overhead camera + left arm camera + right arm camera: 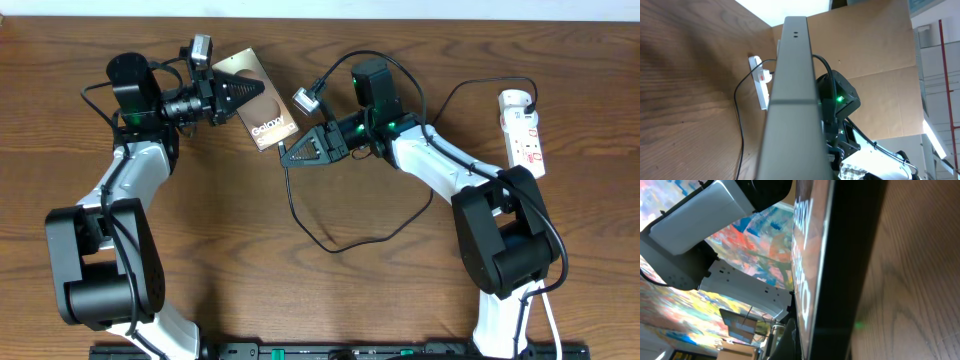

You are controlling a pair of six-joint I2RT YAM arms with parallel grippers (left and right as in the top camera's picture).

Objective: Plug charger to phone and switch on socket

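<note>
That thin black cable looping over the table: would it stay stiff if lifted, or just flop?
Probably floppy: the charger cable lies in a loose, curving loop on the table. It looks thin, so likely light and easy to drag. The slack might swing or snag when pulled.

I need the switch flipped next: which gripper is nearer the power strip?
Right. The right gripper sits mid-table, left of the power strip in the overhead view; the left gripper, clamped on the phone, is farther left again.
</note>
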